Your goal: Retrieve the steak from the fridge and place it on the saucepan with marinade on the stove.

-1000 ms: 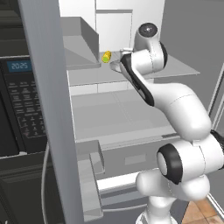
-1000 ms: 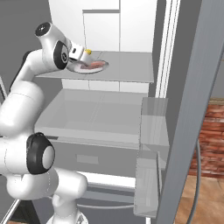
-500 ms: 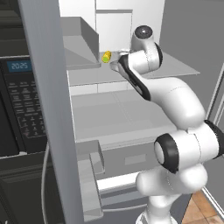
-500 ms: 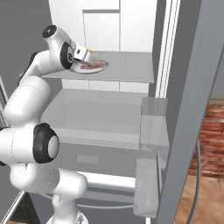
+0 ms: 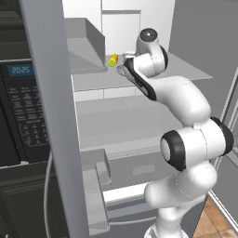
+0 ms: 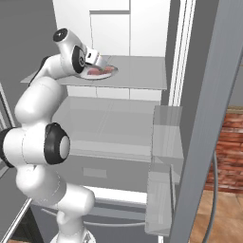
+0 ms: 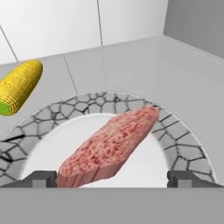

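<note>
The claw hangs spread wide over the steak on a plate, corn beside it.

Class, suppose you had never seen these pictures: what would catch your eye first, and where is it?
The raw pink steak lies on a plate with a cracked-stone rim, on the fridge's upper shelf. The white arm's open hand hovers right at it, and a yellow corn cob lies beside the plate.
</note>
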